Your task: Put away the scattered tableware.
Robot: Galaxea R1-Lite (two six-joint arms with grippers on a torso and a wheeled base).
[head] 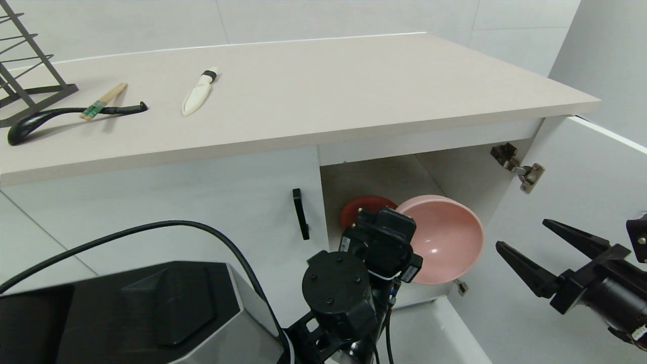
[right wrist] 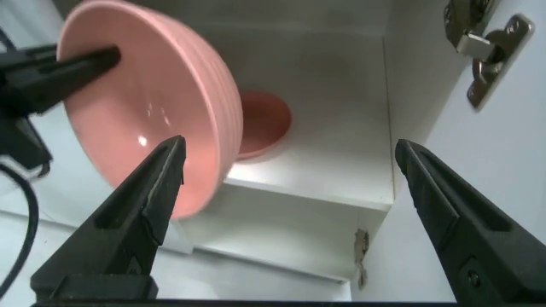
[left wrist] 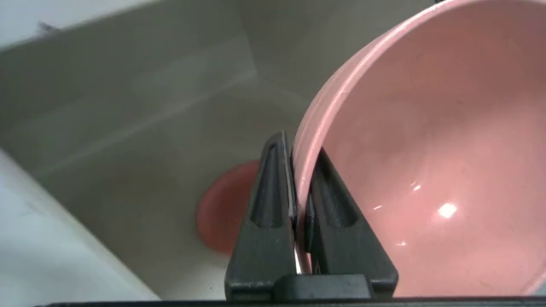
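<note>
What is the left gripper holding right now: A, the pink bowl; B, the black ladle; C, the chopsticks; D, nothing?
A: the left gripper is shut on the rim of the pink bowl, while the ladle and chopsticks lie on the countertop.

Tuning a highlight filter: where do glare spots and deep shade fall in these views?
Head view: one small glint inside the pink bowl, cabinet interior shaded behind it. Left wrist view: one bright glint and several smaller ones on the bowl's inner wall; red plate sits in dim light. Right wrist view: faint glints in the bowl.
</note>
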